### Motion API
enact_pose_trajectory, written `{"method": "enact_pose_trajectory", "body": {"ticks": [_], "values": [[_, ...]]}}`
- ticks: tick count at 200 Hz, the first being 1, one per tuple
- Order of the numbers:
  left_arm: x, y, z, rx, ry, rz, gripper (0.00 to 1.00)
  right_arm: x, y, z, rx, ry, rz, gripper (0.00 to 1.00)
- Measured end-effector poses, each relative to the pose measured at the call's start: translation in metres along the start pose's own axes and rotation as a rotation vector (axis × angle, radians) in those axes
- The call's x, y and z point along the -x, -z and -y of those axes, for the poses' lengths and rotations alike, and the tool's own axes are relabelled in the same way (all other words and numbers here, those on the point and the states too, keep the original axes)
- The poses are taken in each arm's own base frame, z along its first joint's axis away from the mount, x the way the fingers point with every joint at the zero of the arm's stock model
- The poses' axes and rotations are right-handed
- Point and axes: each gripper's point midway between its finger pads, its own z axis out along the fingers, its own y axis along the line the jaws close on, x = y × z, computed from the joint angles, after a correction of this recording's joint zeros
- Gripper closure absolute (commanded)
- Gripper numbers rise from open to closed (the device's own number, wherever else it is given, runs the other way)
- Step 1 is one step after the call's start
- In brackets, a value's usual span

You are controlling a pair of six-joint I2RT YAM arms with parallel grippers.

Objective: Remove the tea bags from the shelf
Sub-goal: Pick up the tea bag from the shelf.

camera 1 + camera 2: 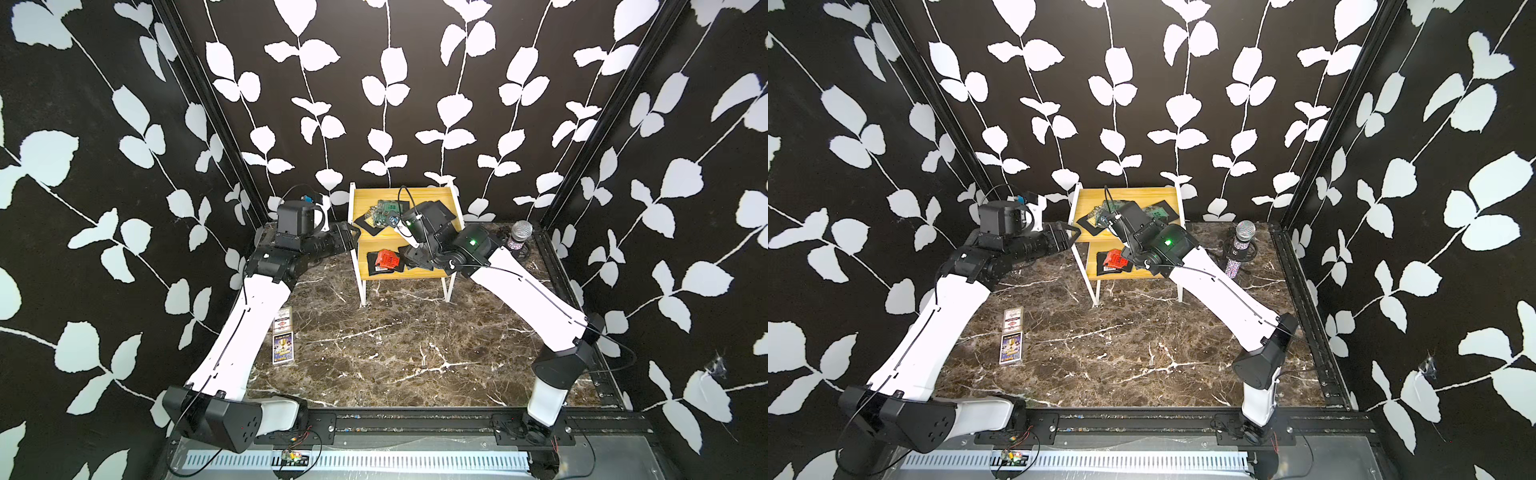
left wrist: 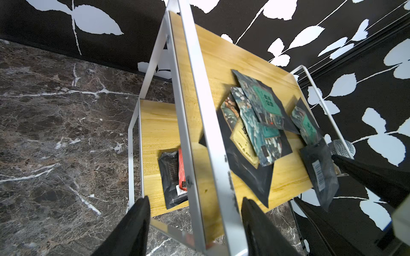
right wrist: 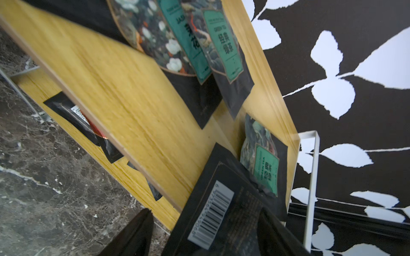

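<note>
The right gripper (image 3: 205, 213) is hanging at the right end of the shelf (image 1: 374, 194), jaws standing apart with the barcode sachet (image 3: 230, 195) between them. The sachet is tilting up off the upper board (image 3: 133, 99) and partly covering a green-labelled sachet (image 3: 265, 165). One finger is showing a gap to its edge, so the pinch is looking unfinished. For a clean pick the jaws are needing to close squarely on the sachet's flat faces, well in from the corner, since the packet is probably going to slide. The lift is best going up and away from the board, so the green neighbour is not getting dragged off. The left gripper (image 2: 195, 200) is waiting at the opposite end, jaws open astride the white frame rail (image 2: 206, 133) and clasping nothing. The other tea bags (image 1: 384, 211) are lying heaped on the upper board, and a red-labelled one (image 1: 386, 261) is sitting on the lower board (image 2: 155, 133); the marble table (image 1: 395, 345) is looking like the place to set them
</note>
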Motion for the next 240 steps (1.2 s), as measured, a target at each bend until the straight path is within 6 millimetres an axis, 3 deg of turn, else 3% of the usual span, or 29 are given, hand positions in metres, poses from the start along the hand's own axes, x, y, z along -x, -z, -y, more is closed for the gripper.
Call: {"method": "enact_pose_trajectory", "body": {"ticks": [63, 101, 157, 240], "values": [[0.000, 0.000, 0.000, -0.001, 0.000, 0.000, 0.40, -0.003, -0.003, 0.000, 0.000, -0.003, -0.009, 0.58], [0.000, 0.000, 0.000, -0.001, 0.000, -0.001, 0.40, -0.003, -0.003, -0.001, 0.009, 0.002, -0.009, 0.78], [-0.001, 0.000, 0.000, -0.001, 0.000, -0.002, 0.40, -0.001, 0.004, 0.001, 0.024, -0.012, 0.012, 0.95], [-0.002, -0.001, 0.001, -0.002, -0.001, -0.005, 0.40, 0.000, 0.014, 0.007, 0.037, -0.038, 0.034, 1.00]]}}
